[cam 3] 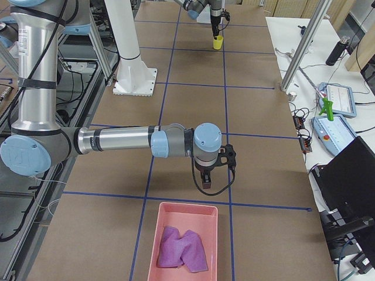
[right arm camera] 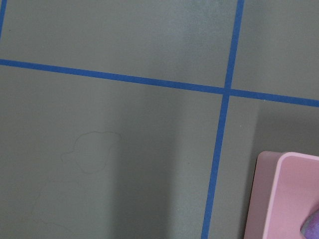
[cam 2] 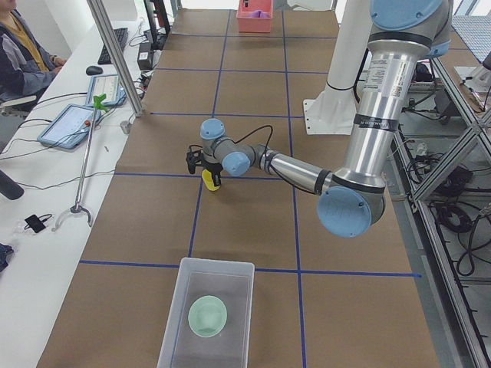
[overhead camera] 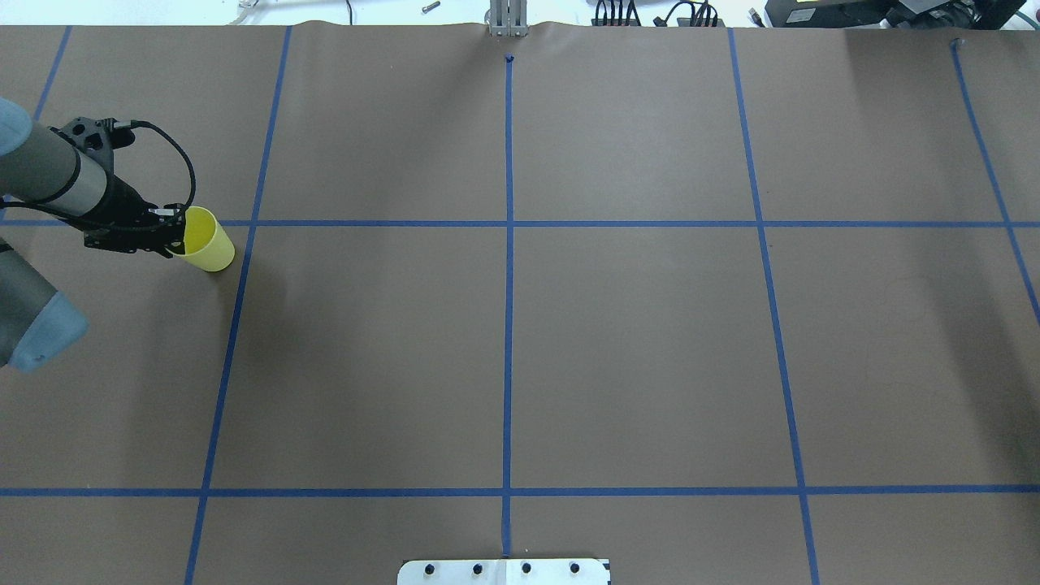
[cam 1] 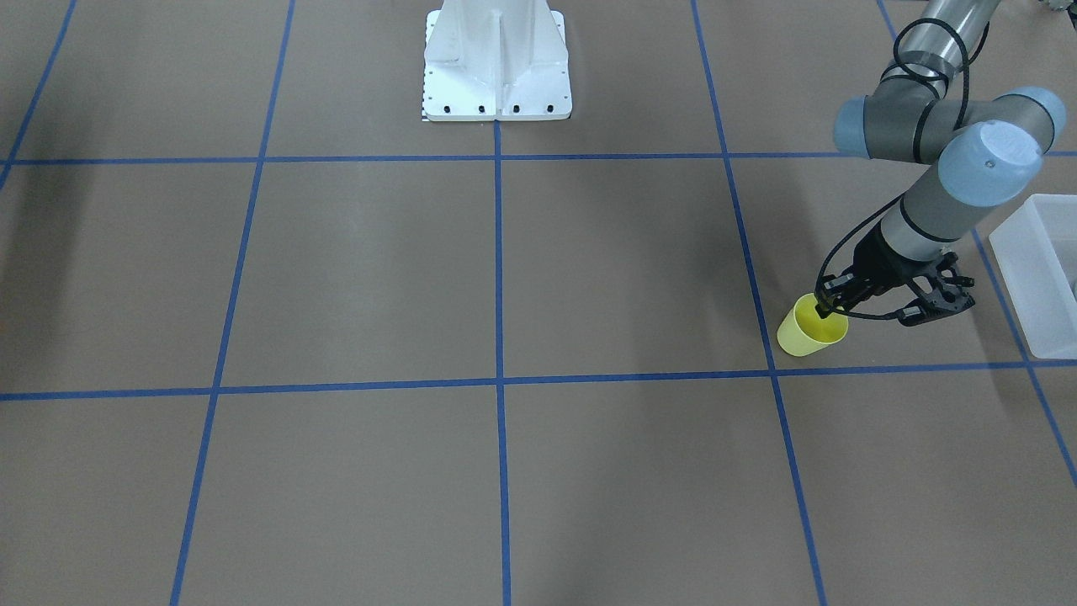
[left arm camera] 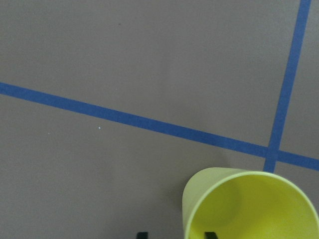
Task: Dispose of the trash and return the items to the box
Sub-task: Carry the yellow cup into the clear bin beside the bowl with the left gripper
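Note:
The yellow cup [cam 1: 809,330] stands near the table's left end, also in the overhead view [overhead camera: 206,240] and left wrist view [left arm camera: 249,206]. My left gripper [cam 1: 831,308] straddles its rim, one finger inside and one outside, closing on the wall; it also shows in the overhead view [overhead camera: 172,236]. The mint-green bowl [cam 2: 208,316] lies inside the translucent box [cam 2: 178,307], whose corner shows in the front view [cam 1: 1033,268]. My right gripper [cam 3: 205,182] hangs over the table beside a pink tray; I cannot tell if it is open or shut.
A pink tray [cam 3: 166,225] holding a purple cloth [cam 3: 183,249] sits at the table's right end, its corner in the right wrist view [right arm camera: 286,196]. The white robot base [cam 1: 496,63] stands at the table's middle edge. An operator's bench runs along the far side.

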You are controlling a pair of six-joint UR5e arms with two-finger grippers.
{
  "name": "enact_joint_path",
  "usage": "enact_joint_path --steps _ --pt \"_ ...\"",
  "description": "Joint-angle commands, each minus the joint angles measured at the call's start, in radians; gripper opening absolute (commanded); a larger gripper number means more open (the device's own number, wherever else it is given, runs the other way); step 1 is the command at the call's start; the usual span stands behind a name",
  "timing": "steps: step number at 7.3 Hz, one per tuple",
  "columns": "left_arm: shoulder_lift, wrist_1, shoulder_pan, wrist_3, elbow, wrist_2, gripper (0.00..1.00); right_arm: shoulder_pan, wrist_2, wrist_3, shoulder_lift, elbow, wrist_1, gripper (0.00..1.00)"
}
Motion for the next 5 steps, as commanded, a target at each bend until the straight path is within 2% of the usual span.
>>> enact_joint_path --steps 1,2,3,5 --pt "-0.008 -0.008 -0.070 0.008 -0.011 -0.134 0.00 -0.001 0.000 0.000 0.000 0.000 -0.001 1.00" --pt "0.001 -0.008 -0.176 0.035 -0.015 -0.245 0.00 -0.001 0.000 0.000 0.000 0.000 -0.001 1.00" --pt "0.053 -0.002 -0.257 0.215 -0.009 -0.306 0.00 -0.003 0.000 0.000 0.001 0.002 0.001 1.00" --pt "0.171 -0.001 -0.420 0.606 0.036 -0.306 0.00 -0.035 0.000 0.038 0.015 0.005 0.001 1.00"
